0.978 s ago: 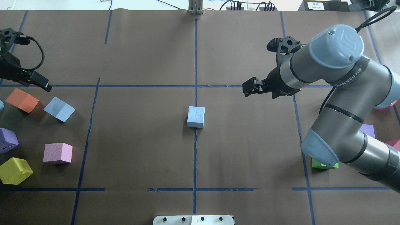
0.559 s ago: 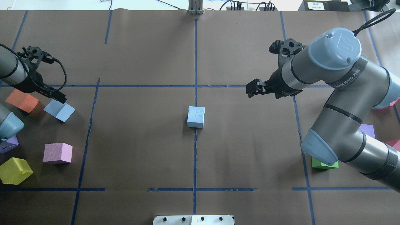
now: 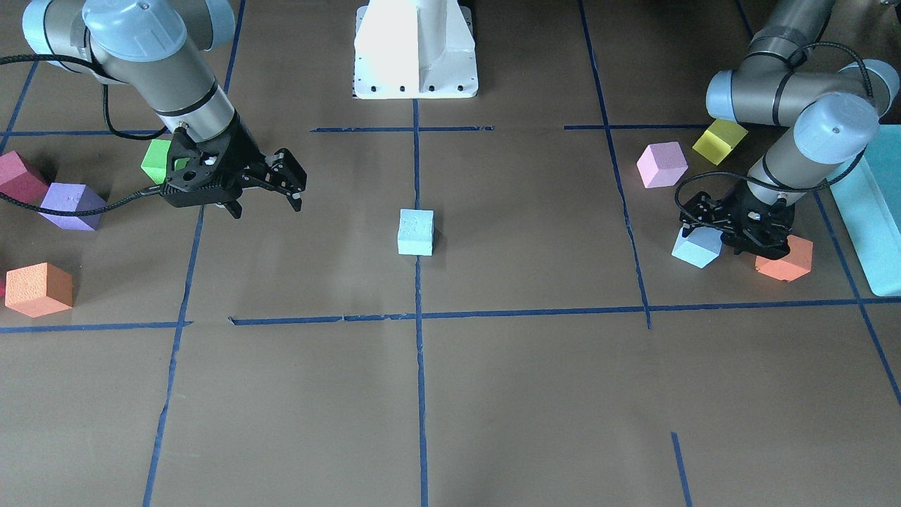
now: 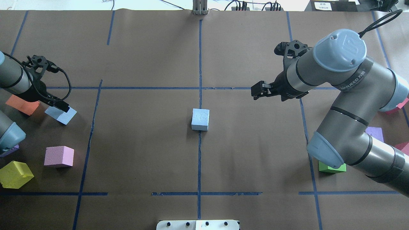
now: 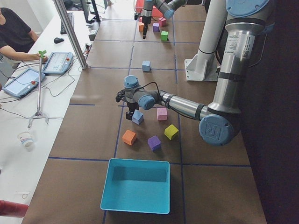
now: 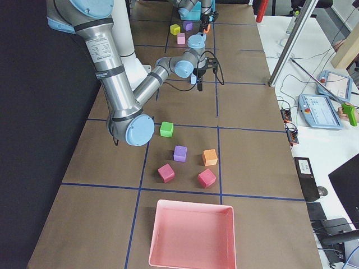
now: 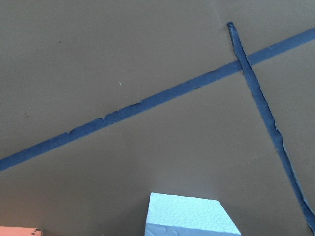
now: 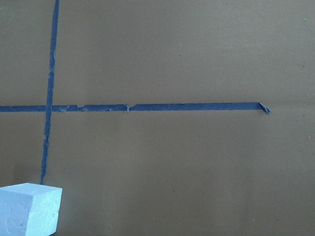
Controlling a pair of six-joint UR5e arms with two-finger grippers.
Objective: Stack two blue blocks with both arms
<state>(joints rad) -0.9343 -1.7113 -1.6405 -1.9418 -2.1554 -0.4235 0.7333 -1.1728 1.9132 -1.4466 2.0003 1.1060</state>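
One pale blue block sits on the centre tape line, also in the front view and at the bottom left of the right wrist view. The second blue block lies at the far left, beside an orange cube. My left gripper hangs low over this block's far edge; its fingers look open and hold nothing. The block's top shows in the left wrist view. My right gripper is open and empty, above the table to the right of the centre block.
Pink, yellow and purple cubes lie near the left arm. Green and purple cubes lie under the right arm. A teal box and a pink tray stand at the table ends.
My left arm has swung in from the left edge and come down over the left blue block. My right gripper has barely shifted. Both blocks stay in place.
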